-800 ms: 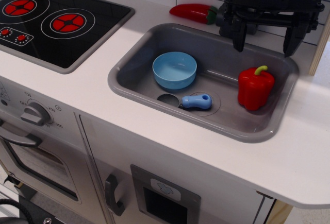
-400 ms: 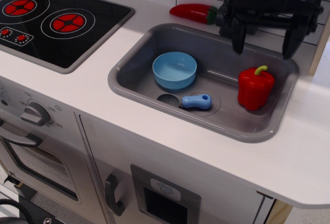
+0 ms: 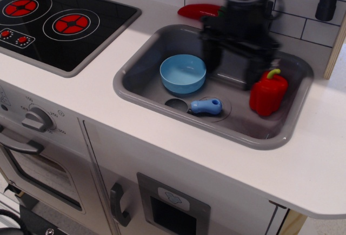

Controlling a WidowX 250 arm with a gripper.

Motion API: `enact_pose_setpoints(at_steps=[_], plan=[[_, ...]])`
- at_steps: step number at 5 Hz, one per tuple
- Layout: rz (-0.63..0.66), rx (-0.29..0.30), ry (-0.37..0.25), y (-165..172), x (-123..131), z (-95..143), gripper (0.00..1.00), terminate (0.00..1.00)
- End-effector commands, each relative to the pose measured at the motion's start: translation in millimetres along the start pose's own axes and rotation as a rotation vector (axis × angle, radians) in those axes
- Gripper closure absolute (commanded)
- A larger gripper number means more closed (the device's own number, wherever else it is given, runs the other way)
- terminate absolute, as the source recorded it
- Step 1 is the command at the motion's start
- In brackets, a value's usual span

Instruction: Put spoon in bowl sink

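Grey sink (image 3: 162, 92) holding empty bowl (image 3: 183, 73), spoon (image 3: 204, 106) beside it

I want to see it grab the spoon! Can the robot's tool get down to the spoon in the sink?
Probably yes. The spoon lies in the open on the floor of the sink, nothing on top of it. The tool hangs blurred above, between the bowl and the red pepper, which stand apart from the spoon.

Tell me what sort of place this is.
Most likely a toy play kitchen: a grey plastic sink holding a toy bell pepper, a black stovetop with printed red rings, and an oven knob below.
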State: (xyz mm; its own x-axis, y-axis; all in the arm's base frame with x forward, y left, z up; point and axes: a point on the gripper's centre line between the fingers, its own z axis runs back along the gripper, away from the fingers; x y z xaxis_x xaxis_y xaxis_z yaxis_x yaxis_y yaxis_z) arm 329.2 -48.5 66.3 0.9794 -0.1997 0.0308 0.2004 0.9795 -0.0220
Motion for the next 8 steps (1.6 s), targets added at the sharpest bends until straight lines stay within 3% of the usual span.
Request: enact_pose_setpoints(at_steps=[1,4,8], plan=[[-0.267,-0.022,-0.070,17.9,8.6,-8.3,0.00,0.00],[-0.323,0.017,-0.094,24.6,10.4,-49.9,0.00,0.00],[-0.339,0.019,-0.028,24.5,13.3,-78.1,0.00,0.00]])
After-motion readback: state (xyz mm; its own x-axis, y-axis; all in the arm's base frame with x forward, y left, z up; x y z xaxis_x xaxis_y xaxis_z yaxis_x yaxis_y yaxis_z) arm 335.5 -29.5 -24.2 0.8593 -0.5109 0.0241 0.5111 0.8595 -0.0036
